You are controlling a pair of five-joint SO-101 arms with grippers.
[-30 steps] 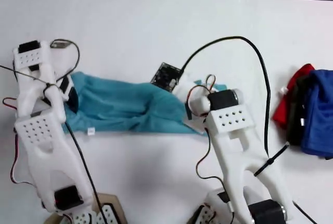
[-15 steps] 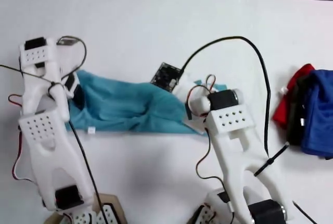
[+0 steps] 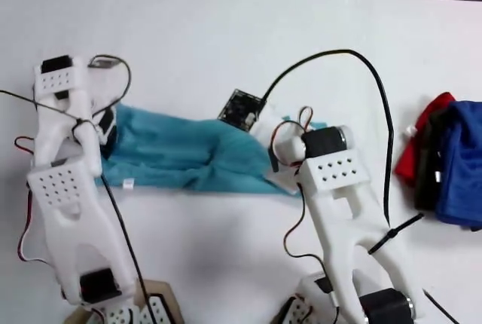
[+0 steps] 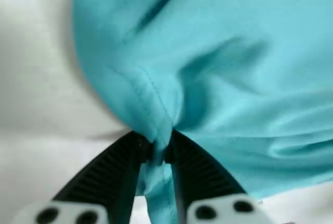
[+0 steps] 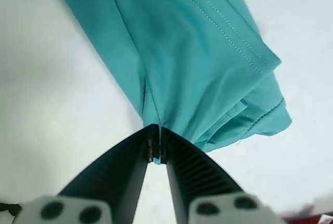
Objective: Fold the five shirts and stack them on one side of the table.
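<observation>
Left jaws: We find the left gripper (image 4: 158,141) clamped on a pinched fold of the teal shirt (image 4: 223,78). Its black ribbed fingers (image 4: 112,169) press the cloth from both sides, and a strip of fabric passes between them toward the wrist.
Right jaws: We find the right gripper (image 5: 156,146) closed on a thin edge of the same shirt. The tips nearly meet, with the cloth between them.
Cloth at the left grip: A stitched hem runs into the jaws, and the fabric bunches into creases around the pinch.
Cloth at the right grip: Several layers with stitched edges fan out from the jaws.
Shirt position: In the high view the shirt lies stretched left to right across the middle of the table (image 3: 226,38), rumpled along its length. A white tag (image 3: 128,183) sits on its near edge by the left end.
Left arm: We see the left arm (image 3: 64,188) at the near left, with its wrist over the shirt's left end.
Right arm: We see the right arm (image 3: 339,188) right of centre, with its wrist over the shirt's right end.
Other shirts: A pile of shirts (image 3: 448,162) in red, black and blue rests at the table's right edge, well apart from the teal one.
Wiring: A black cable (image 3: 361,64) arcs over the table from a small black board (image 3: 242,108) just beyond the shirt's far edge.
</observation>
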